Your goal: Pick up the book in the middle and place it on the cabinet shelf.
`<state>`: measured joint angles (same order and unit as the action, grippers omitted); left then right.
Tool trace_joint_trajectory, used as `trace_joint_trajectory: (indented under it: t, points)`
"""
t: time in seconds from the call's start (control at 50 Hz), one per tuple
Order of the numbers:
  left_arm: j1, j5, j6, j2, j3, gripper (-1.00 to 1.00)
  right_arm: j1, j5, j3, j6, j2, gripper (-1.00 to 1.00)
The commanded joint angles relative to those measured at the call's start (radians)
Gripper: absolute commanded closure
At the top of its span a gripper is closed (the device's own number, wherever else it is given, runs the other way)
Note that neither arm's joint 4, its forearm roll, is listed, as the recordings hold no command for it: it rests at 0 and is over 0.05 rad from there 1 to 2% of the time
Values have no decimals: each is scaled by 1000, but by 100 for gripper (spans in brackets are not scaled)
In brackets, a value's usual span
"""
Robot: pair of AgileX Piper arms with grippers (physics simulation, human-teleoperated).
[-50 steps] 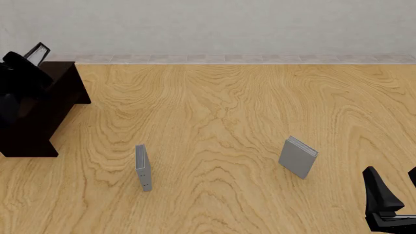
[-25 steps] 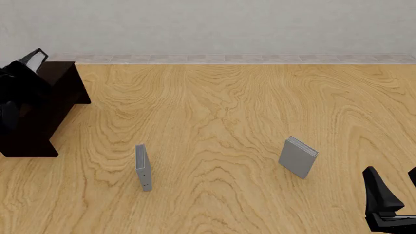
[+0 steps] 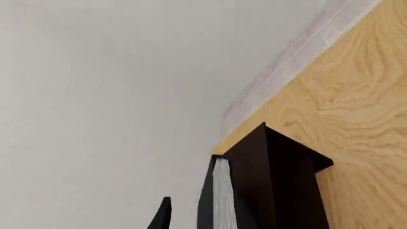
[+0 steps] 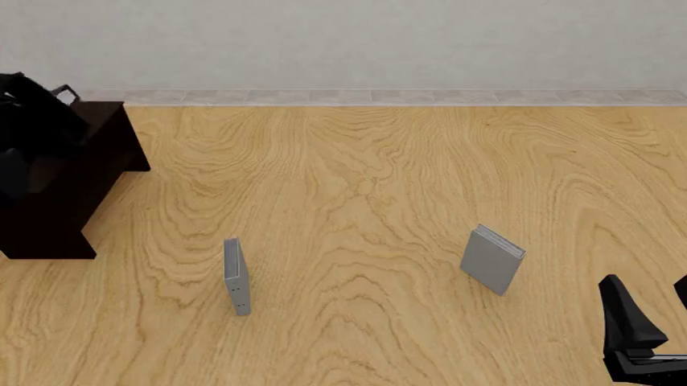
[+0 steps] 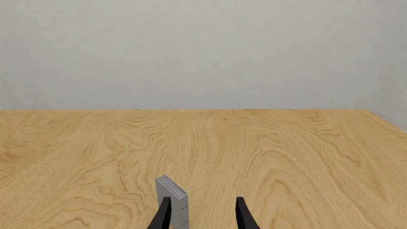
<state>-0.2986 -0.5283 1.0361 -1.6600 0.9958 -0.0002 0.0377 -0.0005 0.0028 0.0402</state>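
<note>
- Here, the black hardcover book (image 3: 219,200) stands at the cabinet shelf (image 4: 76,173), white page edges showing in the left wrist view, pressed against the cabinet's dark side.
- Left gripper (image 4: 32,104): at the far left over the cabinet top in the front view, a dark mass merging with book and cabinet. One finger (image 3: 162,217) shows in the wrist view, just beside the book's cover with a gap between; the other finger is hidden. Cannot tell whether it grips.
- Right gripper (image 5: 202,214): low at the near right of the table (image 4: 376,185); its fingers stand apart with nothing between them.
- Small light-grey book (image 4: 491,259): upright, tilted, ahead of the right gripper; in the right wrist view it shows just beyond one finger.
- Thin grey book (image 4: 236,276): upright, edge-on, left of centre, well apart from both grippers.
</note>
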Motion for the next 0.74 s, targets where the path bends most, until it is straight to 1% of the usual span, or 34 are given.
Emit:
trace_joint_trajectory:
  t: [0.02, 0.04, 0.06, 0.08, 0.1, 0.12, 0.14, 0.32, 0.36, 0.4, 0.44, 0.48, 0.52, 0.54, 0.56, 0.58, 0.62, 0.66, 0.68, 0.7, 0.72, 0.74]
  points:
    - [97, 113, -102, 146, 3, -100, 0, 0, 0, 0, 0, -100]
    - [105, 122, -118, 162, 4, -100, 0, 0, 0, 0, 0, -100]
    - [116, 154, -155, 184, 17, -100, 0, 0, 0, 0, 0, -100]
    - [137, 161, -149, 204, 5, -100, 0, 0, 0, 0, 0, -100]
    - [140, 175, -165, 214, 12, -100, 0, 0, 0, 0, 0, -100]
    - [140, 175, -165, 214, 12, -100, 0, 0, 0, 0, 0, -100]
    - [165, 204, -182, 246, 12, -100, 0, 0, 0, 0, 0, -100]
    - [200, 239, -203, 303, 9, -100, 0, 0, 0, 0, 0, -100]
    - [215, 255, -240, 324, 13, -100, 0, 0, 0, 0, 0, -100]
    - [223, 262, -251, 332, 10, -100, 0, 0, 0, 0, 0, -100]
    - [237, 270, -291, 349, 11, -100, 0, 0, 0, 0, 0, -100]
    - [257, 277, -312, 366, 4, -100, 0, 0, 0, 0, 0, -100]
    - [285, 295, -374, 392, 7, -100, 0, 0, 0, 0, 0, -100]
    - [288, 297, -380, 393, 4, -100, 0, 0, 0, 0, 0, -100]
    - [302, 303, -402, 401, 2, -100, 0, 0, 0, 0, 0, -100]
    - [302, 303, -402, 401, 2, -100, 0, 0, 0, 0, 0, -100]
    - [341, 302, -450, 442, -10, -100, 0, 0, 0, 0, 0, -100]
    - [338, 291, -474, 443, -17, -100, 0, 0, 0, 0, 0, -100]
    - [342, 290, -471, 442, -21, -100, 0, 0, 0, 0, 0, -100]
    - [352, 286, -491, 451, -33, -100, 0, 0, 0, 0, 0, -100]
    - [352, 286, -491, 451, -33, -100, 0, 0, 0, 0, 0, -100]
    - [358, 267, -528, 462, -49, -100, 0, 0, 0, 0, 0, -100]
